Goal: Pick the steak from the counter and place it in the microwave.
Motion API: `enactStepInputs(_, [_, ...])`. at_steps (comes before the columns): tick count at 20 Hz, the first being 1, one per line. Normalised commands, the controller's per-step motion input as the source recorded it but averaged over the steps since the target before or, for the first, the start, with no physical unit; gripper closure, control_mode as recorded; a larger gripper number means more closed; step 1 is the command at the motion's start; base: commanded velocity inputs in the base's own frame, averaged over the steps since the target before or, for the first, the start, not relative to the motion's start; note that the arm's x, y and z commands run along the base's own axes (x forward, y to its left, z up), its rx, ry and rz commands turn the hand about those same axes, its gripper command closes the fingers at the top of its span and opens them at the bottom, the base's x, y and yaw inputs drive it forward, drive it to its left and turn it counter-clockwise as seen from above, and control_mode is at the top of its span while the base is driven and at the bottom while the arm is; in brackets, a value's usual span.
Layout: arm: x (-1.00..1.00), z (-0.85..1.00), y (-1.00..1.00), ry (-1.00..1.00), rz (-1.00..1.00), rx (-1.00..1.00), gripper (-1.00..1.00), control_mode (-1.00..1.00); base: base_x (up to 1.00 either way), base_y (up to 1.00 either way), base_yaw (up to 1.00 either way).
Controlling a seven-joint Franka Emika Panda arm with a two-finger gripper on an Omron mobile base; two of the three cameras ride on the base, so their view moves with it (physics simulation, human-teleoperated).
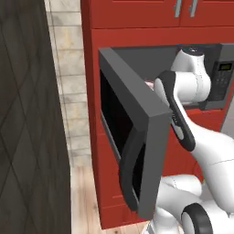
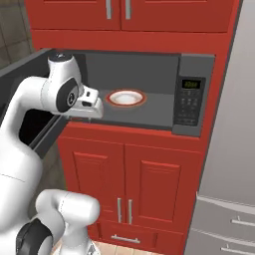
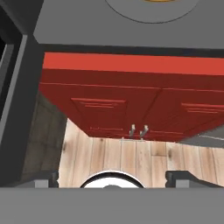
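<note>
Even, flat rendered light, no glare; soft shadows, slight blur, low-res edges.

Microwave [image 1: 137,114] interior behind open door

microwave [image 2: 191,94] dark grey | cabinets [image 2: 149,184] red | plate [image 2: 126,98] white, red-rimmed

We look down past the dark grey floor of the open microwave [image 3: 131,33], where the edge of a round turntable [image 3: 148,8] with an orange-rimmed plate [image 3: 159,1] shows at the far top. Below its front lip hang red cabinet doors [image 3: 131,105] with two small silver bar handles [image 3: 138,131] side by side. Beneath them lies a pale wooden plank floor [image 3: 131,162]. Our two small dark fingertips [image 3: 43,178] stand wide apart at the bottom, nothing between them.
</note>
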Motion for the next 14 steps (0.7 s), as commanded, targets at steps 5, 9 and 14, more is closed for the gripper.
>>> enactStepInputs(5, [0.00, 0.00, 0.00, 0.00, 0.00, 0.00, -1.00, 1.00, -0.81, -0.24, -0.01])
enactStepInputs(9, [0.00, 0.00, 0.00, 0.00, 0.00, 0.00, -1.00, 1.00, -0.23, -0.20, -0.32])
enactStepInputs(14, [0.00, 0.00, 0.00, 0.00, 0.00, 0.00, -1.00, 1.00, 0.01, -0.05, -0.73])
